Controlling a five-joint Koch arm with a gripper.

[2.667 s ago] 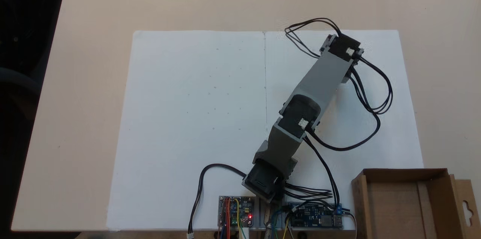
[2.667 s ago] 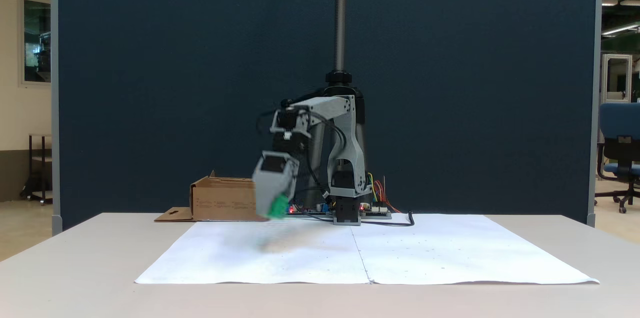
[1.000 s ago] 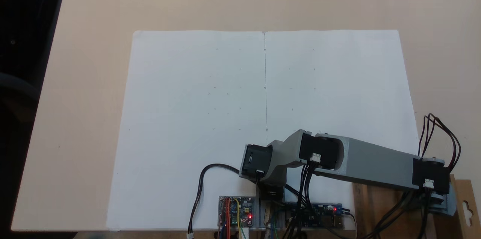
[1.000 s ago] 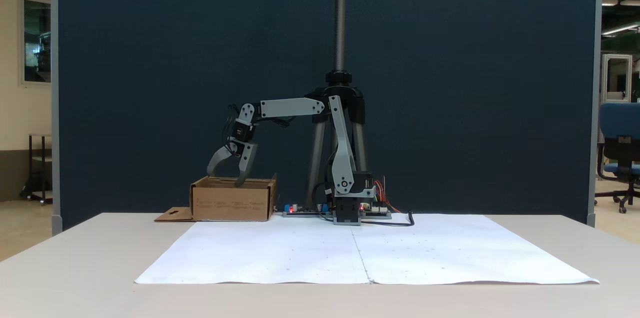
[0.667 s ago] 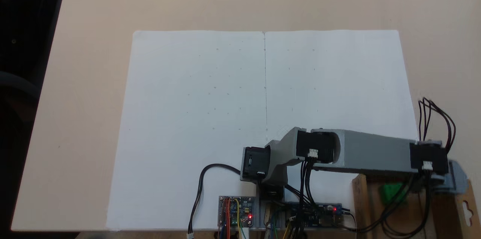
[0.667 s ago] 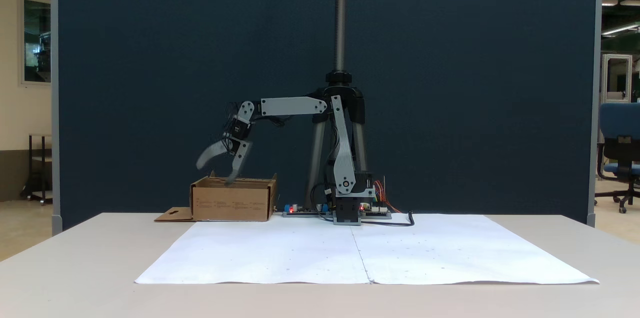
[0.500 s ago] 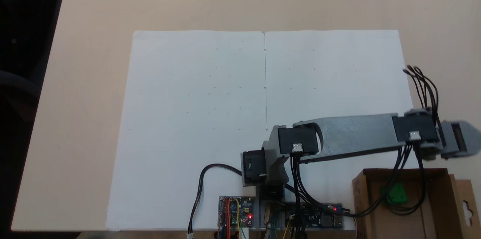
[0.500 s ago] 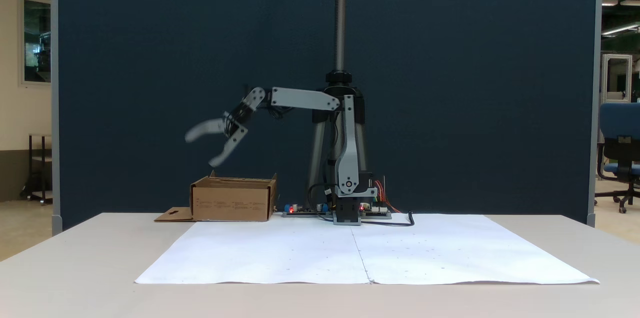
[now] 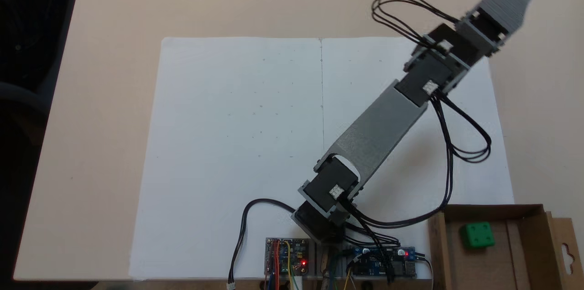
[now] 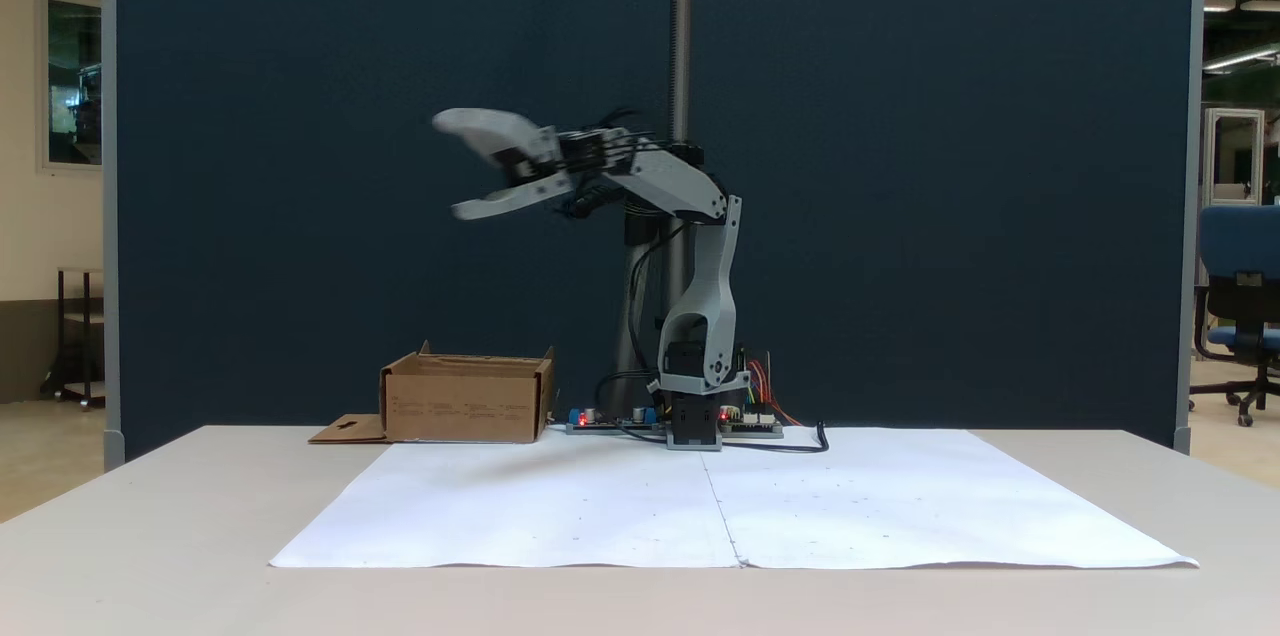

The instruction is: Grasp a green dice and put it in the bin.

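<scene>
Green dice (image 9: 477, 235): small bright green cube, rounded edges, four sunken pips on its top face, sitting on the floor of the bin (image 9: 534, 253), near its left wall in that fixed view. Bin is a low-walled brown cardboard box (image 10: 465, 403). Gripper (image 10: 447, 166) raised high, jaws spread apart, holding nothing, well apart from the bin, over bare tabletop past the white paper sheet (image 10: 560, 506).

Even, soft indoor light; the raised tool (image 10: 450, 166) is motion-blurred.
</scene>
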